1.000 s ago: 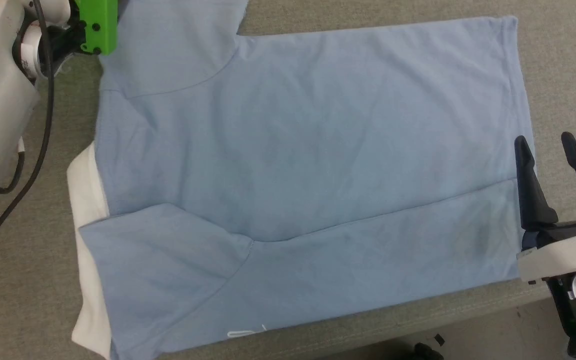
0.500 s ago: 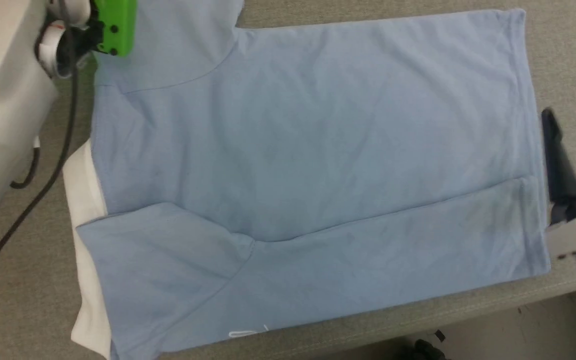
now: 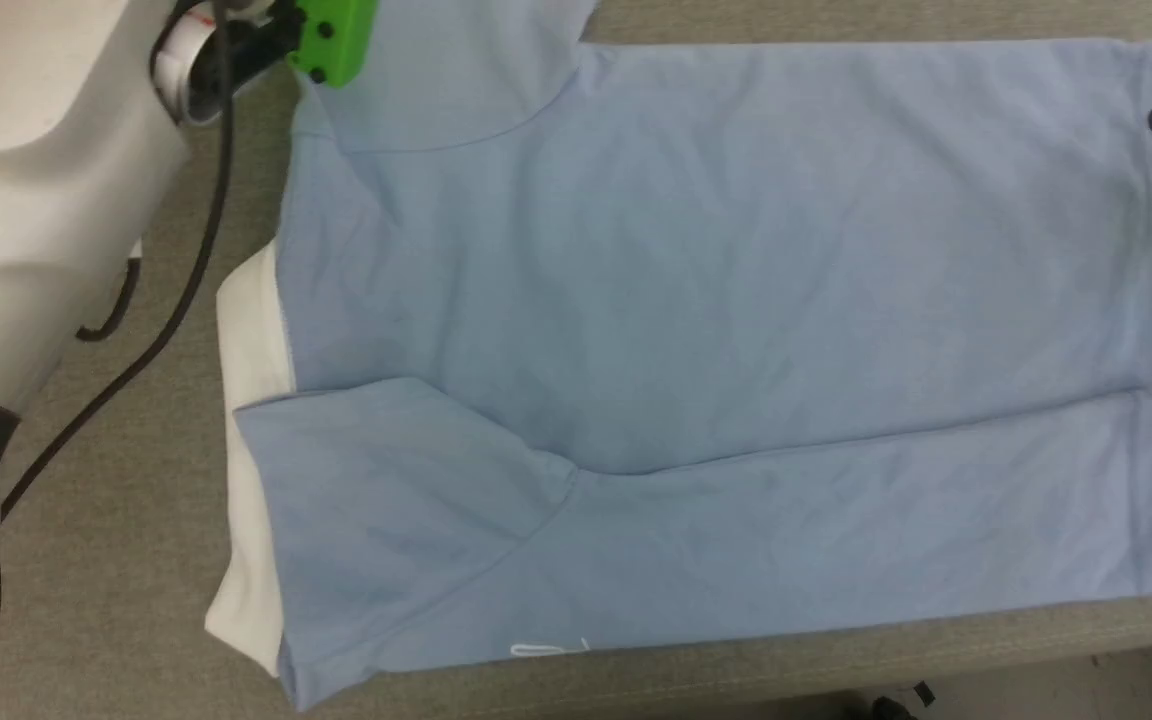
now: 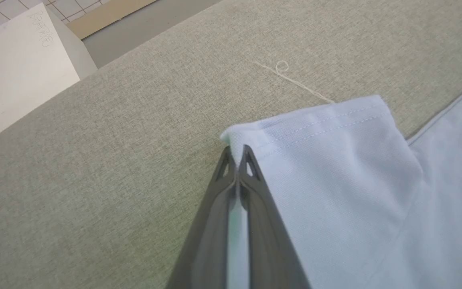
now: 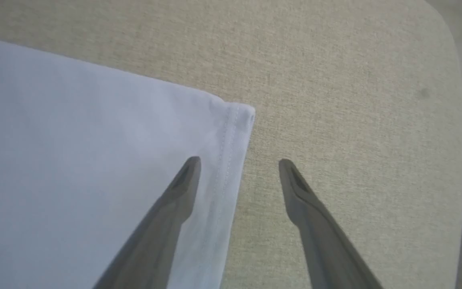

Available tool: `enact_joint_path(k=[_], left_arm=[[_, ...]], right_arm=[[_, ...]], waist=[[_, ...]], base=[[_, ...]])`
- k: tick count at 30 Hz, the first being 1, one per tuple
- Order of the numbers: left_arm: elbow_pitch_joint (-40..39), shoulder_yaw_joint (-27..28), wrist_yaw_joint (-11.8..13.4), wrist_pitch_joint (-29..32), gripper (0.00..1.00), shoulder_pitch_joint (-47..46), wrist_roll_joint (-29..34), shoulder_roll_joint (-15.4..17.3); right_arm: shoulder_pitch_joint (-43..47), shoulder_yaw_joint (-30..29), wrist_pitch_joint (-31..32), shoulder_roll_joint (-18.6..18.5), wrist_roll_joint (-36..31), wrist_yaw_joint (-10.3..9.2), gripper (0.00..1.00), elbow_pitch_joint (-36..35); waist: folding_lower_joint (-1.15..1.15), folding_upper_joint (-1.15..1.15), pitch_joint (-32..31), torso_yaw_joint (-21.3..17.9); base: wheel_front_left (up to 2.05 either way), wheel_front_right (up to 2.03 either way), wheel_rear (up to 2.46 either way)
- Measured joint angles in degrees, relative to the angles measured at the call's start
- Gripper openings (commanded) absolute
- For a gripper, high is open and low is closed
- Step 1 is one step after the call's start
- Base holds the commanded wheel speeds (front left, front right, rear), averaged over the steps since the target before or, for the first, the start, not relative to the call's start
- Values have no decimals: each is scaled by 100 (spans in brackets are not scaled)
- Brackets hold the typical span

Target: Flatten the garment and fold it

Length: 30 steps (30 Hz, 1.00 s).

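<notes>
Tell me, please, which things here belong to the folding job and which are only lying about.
Job: light blue short-sleeved knit T-shirt; left claw, shut on its sleeve corner; right claw, open at its hem corner.
Lying about: loose pale thread; white box with scribbled writing.

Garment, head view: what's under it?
A white layer pokes out from under the blue garment along its left edge, on the grey woven table cover. Whatever else lies beneath is covered.
</notes>
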Motion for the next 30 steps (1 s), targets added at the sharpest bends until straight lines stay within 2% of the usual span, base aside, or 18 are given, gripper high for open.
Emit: enact_joint_path(k=[2,6,14,15,16,20,30], left_arm=[[-210,-27,-5,-7,0,-53,30,-40],[-487,-62,-30,-8,0,-116,57,-53],[-757,-104,-10,-7,0,-109,74,45],[-772,-109,3,-7,0,-107,74,63],[-790,-115,7,-7,0,-103,74,82],[-836,-119,48,-79,0,-55,74,94],[-697,-32,167,-691,0,409,36,87]], right_arm=[[-439,322,94,-219,4,0,100,505],[-927,814,82,-413,-20,0,100,1029],[-1400,1681,-70,-725,10,-2,100,1486],[-1429,1745,-105,-742,25,-3,41,1512],[-1460,1831,-166,-765,49,-3,0,1537],[-1503,2060,-538,-742,205,-1,0,1667],[-1404,2160,-1323,-825,832,-1,0,1946]], waist=[[0,0,82,113],[0,0,201,258],[-1,0,302,425],[0,0,300,428],[0,0,295,429],[0,0,243,438],[0,0,-276,449]], base=[[0,0,0],[0,0,0],[0,0,0],[0,0,0],[0,0,0],[0,0,0],[0,0,0]])
